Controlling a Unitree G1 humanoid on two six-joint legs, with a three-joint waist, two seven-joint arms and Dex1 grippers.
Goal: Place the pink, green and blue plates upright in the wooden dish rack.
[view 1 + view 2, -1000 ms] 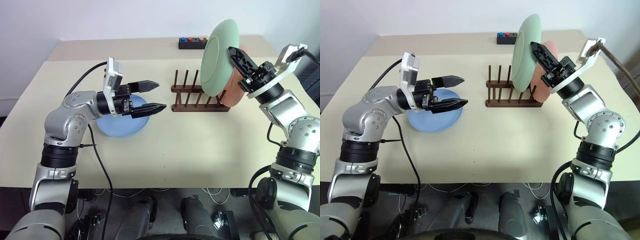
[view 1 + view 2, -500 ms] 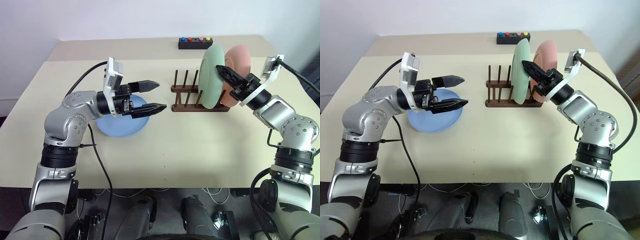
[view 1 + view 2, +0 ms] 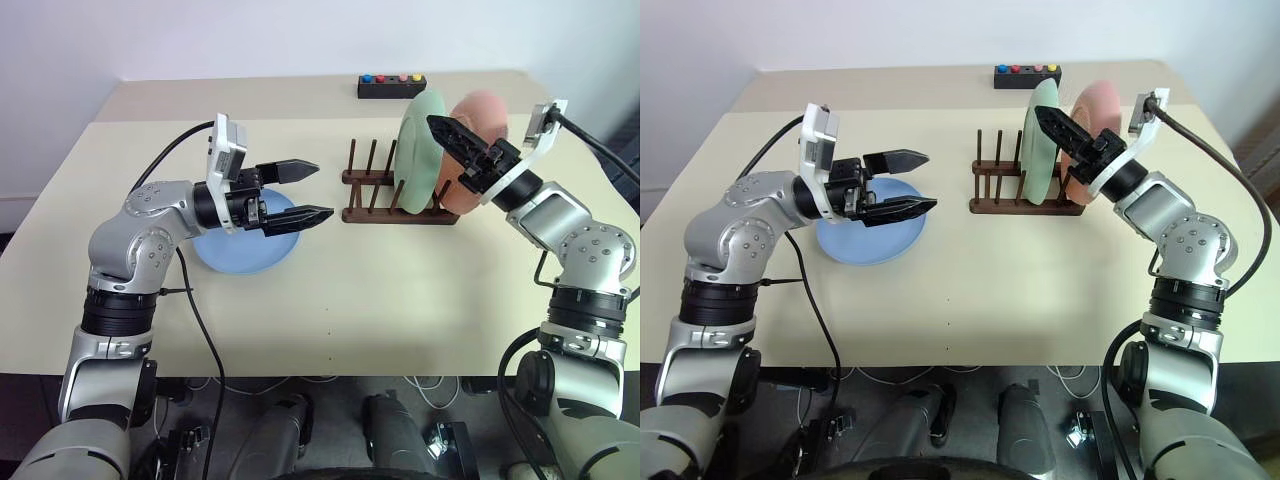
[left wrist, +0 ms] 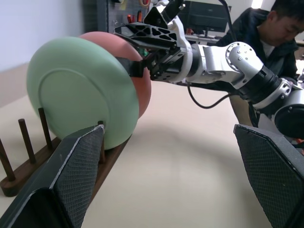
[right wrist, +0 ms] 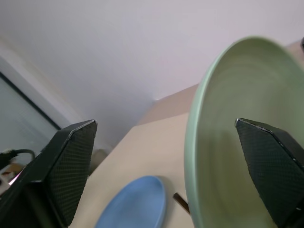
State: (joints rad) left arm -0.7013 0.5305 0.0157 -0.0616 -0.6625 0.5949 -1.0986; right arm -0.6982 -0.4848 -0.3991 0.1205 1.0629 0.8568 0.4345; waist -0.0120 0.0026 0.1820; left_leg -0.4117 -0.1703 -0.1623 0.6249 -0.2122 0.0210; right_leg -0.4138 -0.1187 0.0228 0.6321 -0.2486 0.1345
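Right gripper [image 3: 452, 150] fingers spread wide, straddling the top edge of the green plate [image 3: 418, 150] at right centre of the frame, not pinching it; judged a release, since the plate stands on its own between the pegs of the rack [image 3: 385, 198]. Pink plate [image 3: 482, 120] upright just behind it at the rack's right end, so two slots filled, empty pegs left on the rack's left side for the last one. Left gripper [image 3: 305, 192] fingers also spread, holding nothing, hovering level over the blue plate [image 3: 240, 252], which lies flat on the table [image 3: 350, 300] at left centre; likely staged for that pickup.
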